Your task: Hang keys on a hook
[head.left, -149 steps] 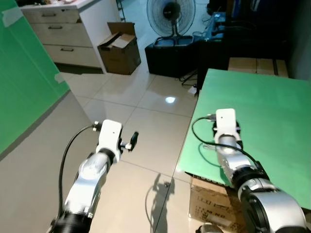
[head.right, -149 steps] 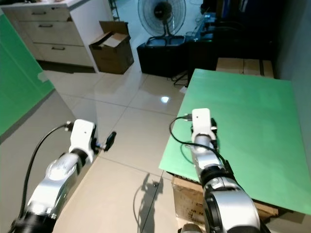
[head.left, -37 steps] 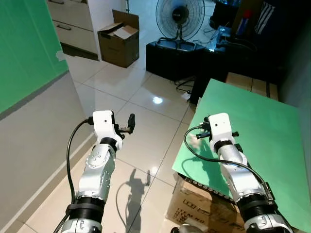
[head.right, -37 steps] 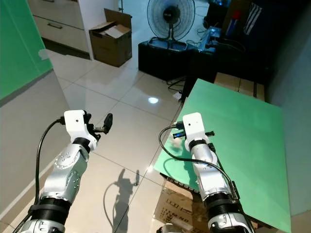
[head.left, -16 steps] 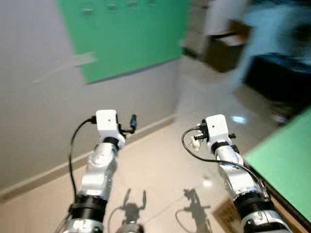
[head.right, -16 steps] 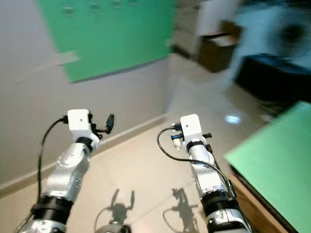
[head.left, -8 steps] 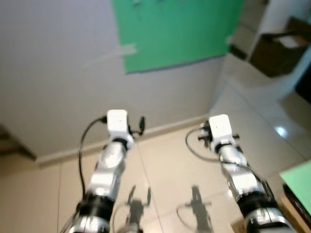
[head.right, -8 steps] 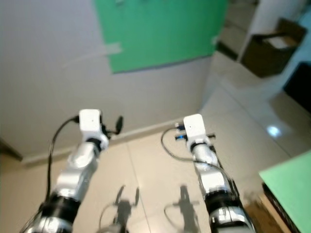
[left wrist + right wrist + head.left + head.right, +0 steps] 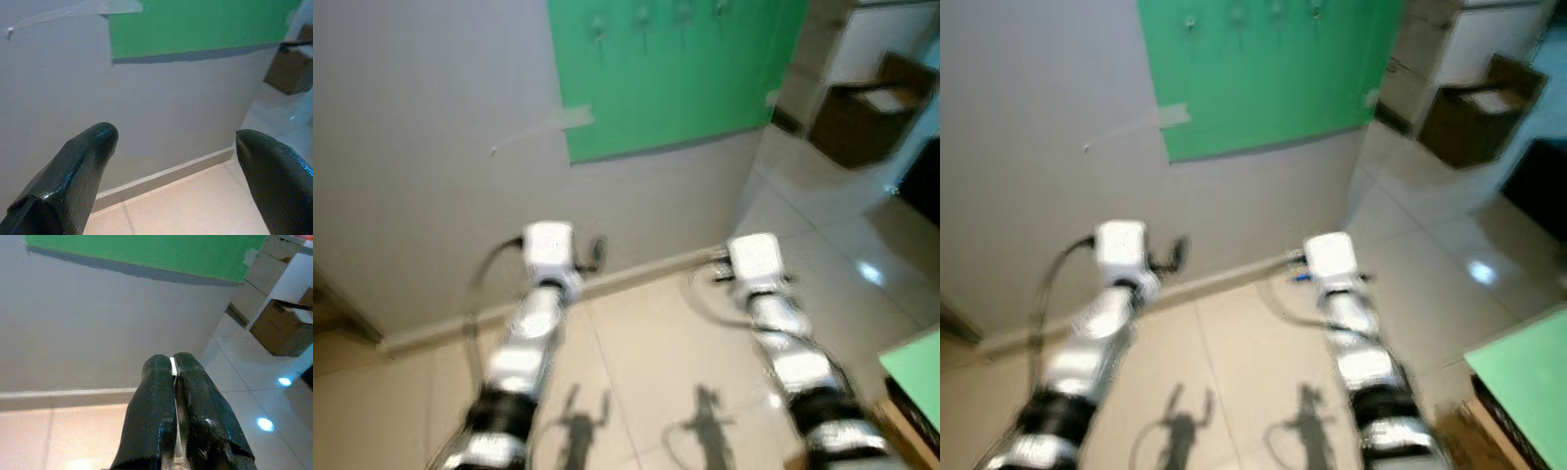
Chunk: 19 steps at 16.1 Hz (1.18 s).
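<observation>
Ahead, bare floor (image 9: 636, 362) up to the grey wall (image 9: 431, 147); hooks (image 9: 641, 18) high on the green panel (image 9: 675, 69); left claw (image 9: 176, 147) released; right claw (image 9: 174, 369) clenched on a thin white sliver, keys not identifiable.

A row of small hooks (image 9: 642, 20) sits high on the green panel (image 9: 685, 78) on the grey wall, toward twelve o'clock ahead; blur hides their shape. Of the keys, a thin pale sliver (image 9: 173, 368) shows pinched between the closed fingers (image 9: 195, 396) of the right gripper (image 9: 174, 363); the rest is hidden.
</observation>
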Tool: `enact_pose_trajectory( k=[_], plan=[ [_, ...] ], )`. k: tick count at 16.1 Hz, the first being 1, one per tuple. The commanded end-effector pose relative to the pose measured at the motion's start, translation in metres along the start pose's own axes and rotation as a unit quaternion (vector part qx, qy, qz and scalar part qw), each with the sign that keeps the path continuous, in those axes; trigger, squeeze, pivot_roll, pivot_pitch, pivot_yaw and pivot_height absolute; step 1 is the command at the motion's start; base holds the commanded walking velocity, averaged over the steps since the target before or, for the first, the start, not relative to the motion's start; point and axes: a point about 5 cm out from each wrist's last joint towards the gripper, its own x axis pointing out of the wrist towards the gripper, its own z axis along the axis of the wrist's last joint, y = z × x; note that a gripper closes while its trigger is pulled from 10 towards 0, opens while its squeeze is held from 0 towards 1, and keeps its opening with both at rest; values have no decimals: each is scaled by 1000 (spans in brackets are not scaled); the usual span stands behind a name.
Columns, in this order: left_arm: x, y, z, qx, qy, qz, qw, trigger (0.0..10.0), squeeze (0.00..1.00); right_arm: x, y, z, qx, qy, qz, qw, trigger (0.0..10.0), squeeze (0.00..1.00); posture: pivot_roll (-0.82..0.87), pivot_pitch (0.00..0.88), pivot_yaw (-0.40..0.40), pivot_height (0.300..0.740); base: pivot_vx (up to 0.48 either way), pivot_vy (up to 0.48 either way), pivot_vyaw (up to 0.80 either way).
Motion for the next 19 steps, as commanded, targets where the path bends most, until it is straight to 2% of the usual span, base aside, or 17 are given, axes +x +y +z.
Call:
enact_pose_trajectory(
  k=[1, 12, 14, 19],
  plan=[
    [4, -14, 6, -3, -9, -17, 1000, 10000, 0, 0, -13, -2, -7, 2, -14, 1000, 0, 0, -192, 0, 46, 736, 461, 0, 0],
    [8, -16, 8, 9, -10, -16, 1000, 10000, 0, 2, -9, -2, -12, 3, -6, 1000, 0, 0, -193, 0, 52, 736, 471, 0, 0],
    [8, -16, 7, 15, -8, -15, 1000, 10000, 0, 2, -8, -2, -17, 6, -5, 1000, 0, 0, -190, 0, 49, 736, 450, 0, 800],
    [8, -13, 7, 16, -11, -10, 1000, 10000, 0, 4, -6, -2, -14, 8, -5, 1000, 0, 0, -179, 0, 46, 736, 0, 0, 800]
  ],
)
